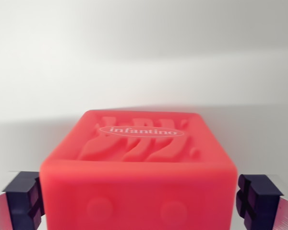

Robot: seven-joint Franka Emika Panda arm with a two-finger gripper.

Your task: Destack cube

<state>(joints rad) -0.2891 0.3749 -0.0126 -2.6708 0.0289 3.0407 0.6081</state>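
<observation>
Closest to us, at the bottom of the wrist view, we see the gripper (139, 201). It has two dark blue finger pads (24, 199), one low on the wrist view's left and one low on the wrist view's right. Behind each pad is a bit of shiny metal.

Between the pads sits a red cube (139, 172). It fills the middle of the picture. The jaws are around the cube, one pad at each side. The pads look like they touch the sides, but we cannot tell if they squeeze it.

The front face of the cube has two round bumps. The top face has wavy raised shapes and a white oval with the word "infantino" in it. We cannot see what is under the cube.

Farther back is a plain white surface (144, 62). The cube casts a soft grey shadow on it.
</observation>
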